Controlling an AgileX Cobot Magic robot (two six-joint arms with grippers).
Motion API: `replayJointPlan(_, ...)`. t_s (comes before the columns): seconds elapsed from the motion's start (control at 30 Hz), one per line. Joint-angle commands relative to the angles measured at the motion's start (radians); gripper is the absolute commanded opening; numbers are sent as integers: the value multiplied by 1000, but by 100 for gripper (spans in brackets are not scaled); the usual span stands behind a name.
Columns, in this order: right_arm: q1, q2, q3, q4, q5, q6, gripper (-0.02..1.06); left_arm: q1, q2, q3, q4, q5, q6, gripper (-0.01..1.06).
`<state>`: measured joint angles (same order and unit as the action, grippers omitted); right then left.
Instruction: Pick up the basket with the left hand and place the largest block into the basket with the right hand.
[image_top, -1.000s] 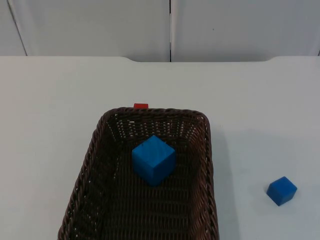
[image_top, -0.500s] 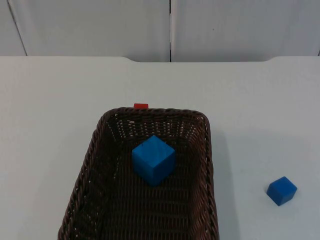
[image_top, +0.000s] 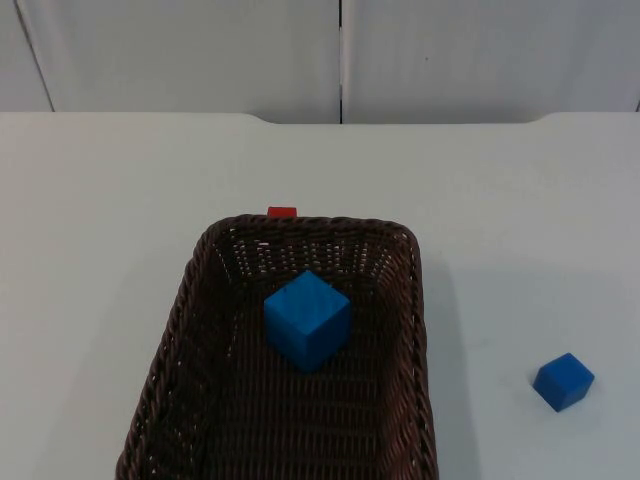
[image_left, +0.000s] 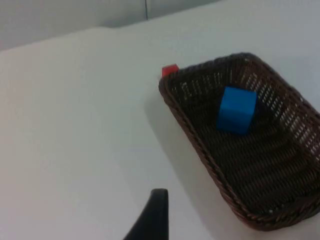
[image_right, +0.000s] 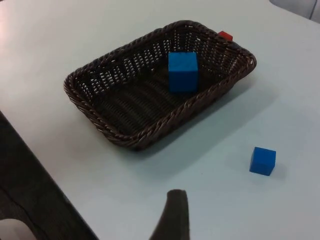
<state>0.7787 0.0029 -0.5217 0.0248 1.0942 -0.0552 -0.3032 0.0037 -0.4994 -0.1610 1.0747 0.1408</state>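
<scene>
small blue block (image_top: 563, 381), red block (image_top: 282, 213), white table (image_top: 100, 220)

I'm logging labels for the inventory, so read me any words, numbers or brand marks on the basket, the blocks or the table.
None to read. The basket, the large blue block inside it, the small blue block, the red block and the table bear no text, number or logo.

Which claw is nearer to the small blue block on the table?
Probably the right. The small blue block lies on the table just ahead of the right claw; the left claw is over by the basket, on its left side.
</scene>
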Motion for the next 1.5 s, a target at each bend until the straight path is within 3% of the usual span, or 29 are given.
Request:
replayJointPlan(0.0,1,-3,5,4,-15,2,70,3,-4,5,-4,5,3,88)
replayJointPlan(0.23,1,-3,5,4,-19,94,70,3,-4,5,55,1,-76,88)
replayJointPlan(0.87,1,-3,5,-25,-16,84,71,3,-4,5,64,-1,-116,88)
replayJointPlan(1.0,1,-3,5,-25,-17,84,91,3,-4,5,64,-1,-116,91)
replayJointPlan(1.03,1,-3,5,-25,-17,84,91,3,-4,5,64,-1,-116,91)
replayJointPlan(1.1,1,-3,5,-25,-17,84,105,3,-4,5,64,-1,-116,102)
replayJointPlan(1.13,1,-3,5,-25,-17,84,105,3,-4,5,64,-1,-116,105)
replayJointPlan(1.47,1,-3,5,-25,-17,84,105,3,-4,5,67,-3,-116,105)
